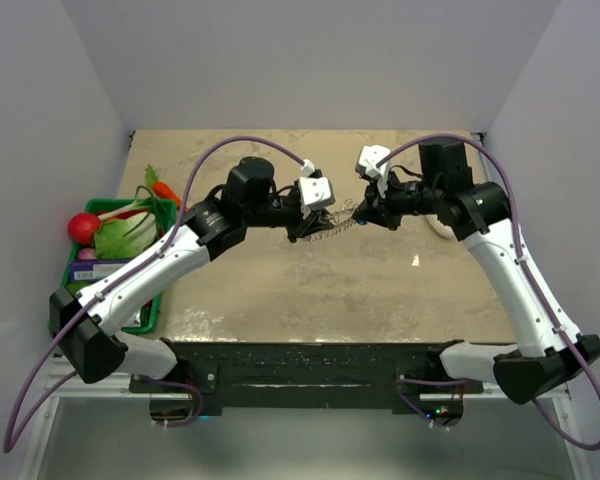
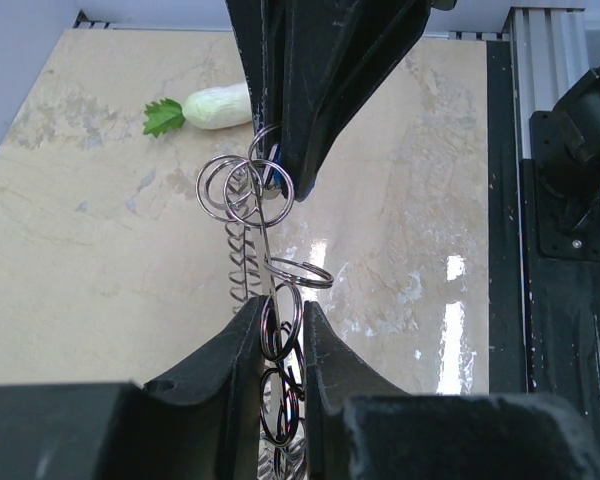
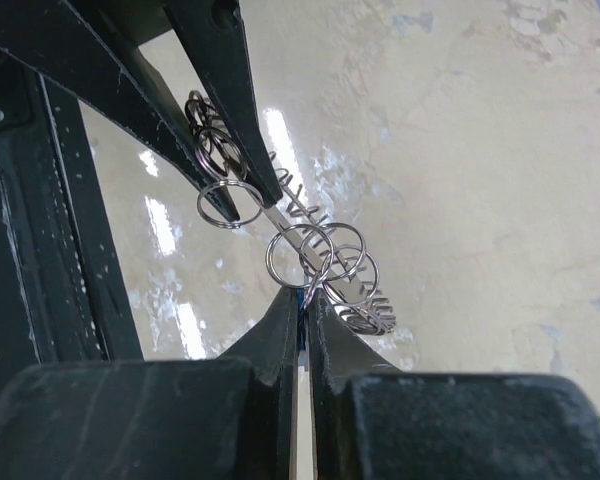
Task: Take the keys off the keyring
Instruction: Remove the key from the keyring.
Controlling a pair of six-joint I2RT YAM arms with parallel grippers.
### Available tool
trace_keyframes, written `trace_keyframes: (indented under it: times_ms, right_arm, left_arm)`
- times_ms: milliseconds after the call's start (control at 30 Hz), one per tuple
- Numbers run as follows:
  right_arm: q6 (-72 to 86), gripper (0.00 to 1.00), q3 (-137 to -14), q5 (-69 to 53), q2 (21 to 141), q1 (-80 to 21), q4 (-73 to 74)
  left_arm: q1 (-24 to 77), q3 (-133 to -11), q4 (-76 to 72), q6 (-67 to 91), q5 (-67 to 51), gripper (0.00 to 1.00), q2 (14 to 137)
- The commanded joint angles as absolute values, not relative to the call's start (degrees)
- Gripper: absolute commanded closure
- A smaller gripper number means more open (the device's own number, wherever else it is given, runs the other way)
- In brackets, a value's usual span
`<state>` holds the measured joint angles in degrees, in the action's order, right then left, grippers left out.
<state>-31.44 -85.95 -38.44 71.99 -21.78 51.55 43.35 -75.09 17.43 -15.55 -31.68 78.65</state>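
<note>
The keyring (image 1: 330, 225), a chain of grey wire loops with a coil, hangs stretched above the table between my two grippers. My left gripper (image 1: 302, 232) is shut on its loops; in the left wrist view the rings (image 2: 242, 190) run down between its pads (image 2: 283, 308). My right gripper (image 1: 358, 212) faces it from the right. In the right wrist view it (image 3: 303, 295) is pinched shut just below the loops (image 3: 325, 255), with a thin blue sliver of the key (image 3: 301, 320) between the pads. The rest of the key is hidden.
A green basket (image 1: 105, 207) with vegetables and a red ball (image 1: 82, 227) stands at the table's left edge. A white radish with green leaves (image 2: 215, 107) lies on the table beyond the right arm. A small white reflection of light lies on the table top right of centre.
</note>
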Motion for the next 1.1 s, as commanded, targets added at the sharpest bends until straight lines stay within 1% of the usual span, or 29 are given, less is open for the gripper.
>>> trace_keyframes:
  times_ms: [0, 133, 400, 567, 733, 867, 1067]
  right_arm:
    - [-35.77, 1.0, -92.28, -30.24, 72.86, -22.23, 57.65]
    - [-37.7, 1.0, -95.88, -24.18, 74.7, -24.17, 60.29]
    - [-43.59, 1.0, -101.69, -4.6, 78.83, -30.57, 64.69]
    - [-46.93, 1.0, -107.04, 1.65, 80.42, -32.69, 66.79]
    - [-49.3, 1.0, -105.65, 12.45, 79.72, -36.64, 65.57]
    - [-51.5, 1.0, -102.31, 16.08, 79.54, -39.11, 67.49]
    - [-54.31, 1.0, -98.54, 14.94, 78.58, -40.95, 71.71]
  left_arm:
    - [43.59, -76.56, 15.03, -14.77, -34.27, 1.0, 78.22]
    - [43.68, -76.11, 14.59, -14.33, -34.8, 1.0, 78.66]
    - [43.77, -75.76, 14.41, -13.36, -36.74, 1.0, 79.37]
    - [43.95, -75.15, 14.15, -13.36, -37.0, 1.0, 79.54]
    - [44.03, -74.79, 13.89, -13.27, -37.0, 1.0, 79.54]
    - [44.12, -74.79, 13.89, -13.18, -37.0, 1.0, 79.72]
    - [44.12, -74.71, 13.71, -13.01, -36.3, 1.0, 79.63]
